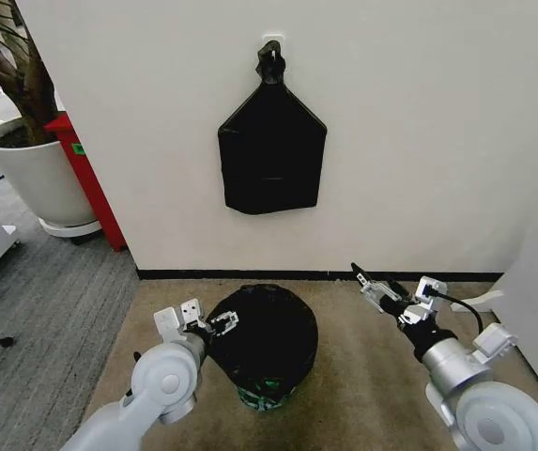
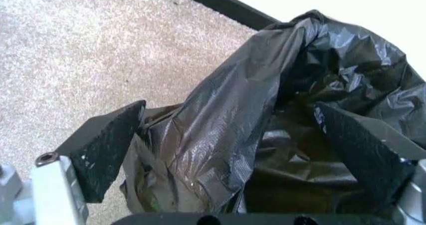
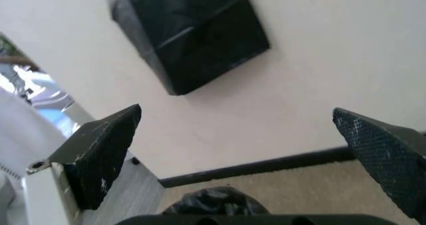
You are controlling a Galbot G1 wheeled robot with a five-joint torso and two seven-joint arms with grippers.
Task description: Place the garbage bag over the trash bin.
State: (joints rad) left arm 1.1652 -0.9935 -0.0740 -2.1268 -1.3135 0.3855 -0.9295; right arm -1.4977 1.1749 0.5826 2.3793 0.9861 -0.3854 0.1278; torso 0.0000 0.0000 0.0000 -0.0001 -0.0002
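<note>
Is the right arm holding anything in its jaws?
No, the right gripper is open and empty, aimed at the wall.

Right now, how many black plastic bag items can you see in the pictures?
2. The garbage bag lies draped over the trash bin on the carpet, beside the left gripper. A flat black bundle hangs on the wall above it.

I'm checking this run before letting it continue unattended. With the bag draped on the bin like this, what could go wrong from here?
The garbage bag sits loose and bunched over the trash bin; it may slip off or sag inside if not tucked round the rim.

The left gripper is open, with folds of the bag between its fingers; moving away could snag the plastic.

The bin looks light, so a tug might tip it.
</note>
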